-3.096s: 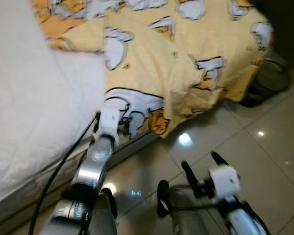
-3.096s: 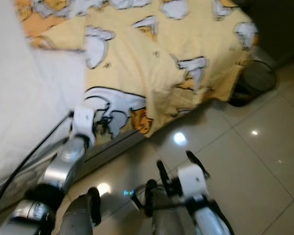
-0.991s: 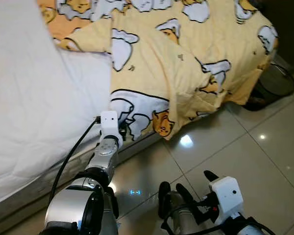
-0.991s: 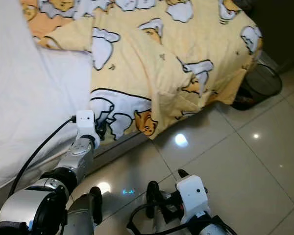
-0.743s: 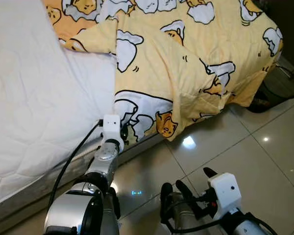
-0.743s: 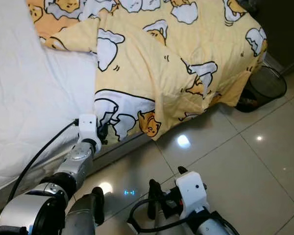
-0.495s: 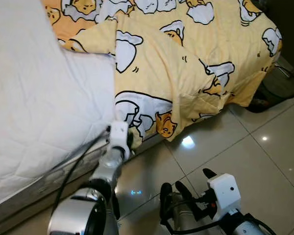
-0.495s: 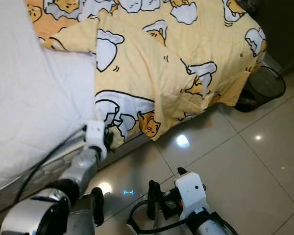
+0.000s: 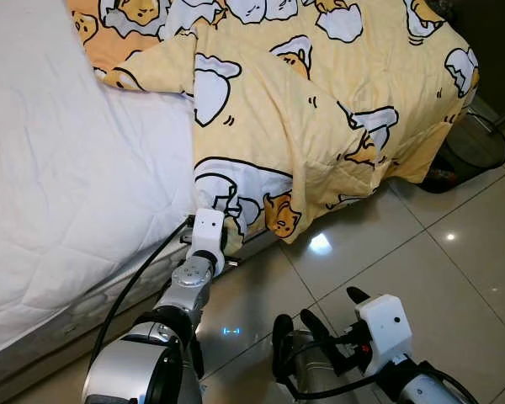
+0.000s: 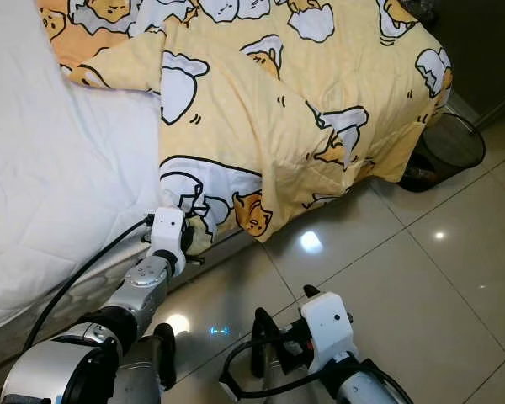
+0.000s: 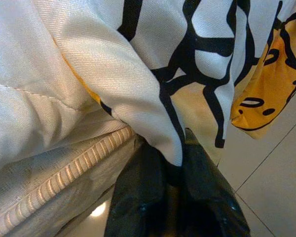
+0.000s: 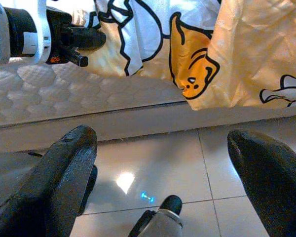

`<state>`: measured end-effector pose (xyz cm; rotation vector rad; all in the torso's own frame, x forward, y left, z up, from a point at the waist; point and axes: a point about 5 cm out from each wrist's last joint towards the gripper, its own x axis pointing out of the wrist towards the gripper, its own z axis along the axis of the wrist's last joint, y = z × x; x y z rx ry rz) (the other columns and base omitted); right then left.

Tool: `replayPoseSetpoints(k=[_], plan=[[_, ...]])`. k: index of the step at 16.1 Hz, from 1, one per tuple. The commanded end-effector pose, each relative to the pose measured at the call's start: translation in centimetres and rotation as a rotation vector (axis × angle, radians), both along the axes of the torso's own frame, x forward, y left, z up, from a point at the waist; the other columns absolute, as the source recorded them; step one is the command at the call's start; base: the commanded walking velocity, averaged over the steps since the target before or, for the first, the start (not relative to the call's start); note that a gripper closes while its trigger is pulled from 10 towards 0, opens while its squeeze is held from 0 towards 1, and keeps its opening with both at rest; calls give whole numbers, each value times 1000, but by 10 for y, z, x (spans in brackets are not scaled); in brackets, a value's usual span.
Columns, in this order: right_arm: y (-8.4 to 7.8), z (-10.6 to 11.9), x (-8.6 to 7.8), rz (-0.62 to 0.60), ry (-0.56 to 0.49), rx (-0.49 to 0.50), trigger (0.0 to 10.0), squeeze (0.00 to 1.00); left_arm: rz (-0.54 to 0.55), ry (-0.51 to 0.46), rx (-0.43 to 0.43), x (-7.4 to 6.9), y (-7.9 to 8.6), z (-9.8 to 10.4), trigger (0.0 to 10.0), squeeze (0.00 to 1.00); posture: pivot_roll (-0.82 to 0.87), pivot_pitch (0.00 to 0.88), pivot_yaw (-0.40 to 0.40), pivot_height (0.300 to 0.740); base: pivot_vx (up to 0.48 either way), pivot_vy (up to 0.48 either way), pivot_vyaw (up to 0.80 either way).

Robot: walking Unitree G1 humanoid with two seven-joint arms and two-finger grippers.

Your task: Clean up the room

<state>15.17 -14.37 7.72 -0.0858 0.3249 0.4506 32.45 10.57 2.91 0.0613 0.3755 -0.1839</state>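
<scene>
A yellow blanket (image 9: 320, 109) with cartoon prints lies crumpled on the bed and hangs over its side toward the floor. My left gripper (image 9: 227, 225) is at the bed's edge, shut on a white-and-black fold of the blanket (image 11: 153, 98); the fabric is pinched between its fingers (image 11: 138, 187). The same gripper (image 12: 84, 38) is seen from the right wrist view, against the hanging cloth. My right gripper (image 9: 330, 307) hovers low over the floor tiles, open, with nothing between its fingers (image 12: 69, 163).
The white quilted mattress (image 9: 67, 194) takes up the left side. A black mesh bin (image 9: 475, 147) stands on the floor at the bed's far corner. Glossy beige tiles (image 9: 429, 252) spread to the right. My own legs are just below the arms.
My left arm has slid a little to the right along the bed's edge, and its gripper has closed on the blanket fold. The right gripper stays low and open.
</scene>
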Motion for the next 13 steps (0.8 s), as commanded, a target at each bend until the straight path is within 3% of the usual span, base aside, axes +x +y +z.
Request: replayPoseSetpoints(k=[1,5,7,8,9,11,13], plan=[[-6,-6,-4,-14,37,-17,10000,0,-10,19,2,-3,-2,-4,0,0,-191,298,-73,740,0,0,0],[-5,-8,-2,-9,40,-18,10000,0,-30,12,32,-6,3,-7,0,0,-182,281,-72,740,0,0,0],[-3,-12,5,-2,37,-18,10000,0,-29,38,94,-12,14,-15,0,0,-158,246,-63,740,0,0,0],[-1,-14,10,4,30,-17,10000,0,-14,67,92,-14,19,-19,10000,0,-150,230,-55,740,0,0,0],[1,-16,16,8,24,-16,10000,0,-9,90,88,-15,21,-20,10000,0,-137,206,-42,740,0,0,0],[6,-16,33,5,-10,-2,10000,0,-78,9,164,-12,19,-14,10000,0,-103,161,-29,740,0,0,0],[10,-16,49,1,-37,11,10000,0,-92,-59,187,-9,24,-7,10000,0,-74,112,-25,740,0,0,0]])
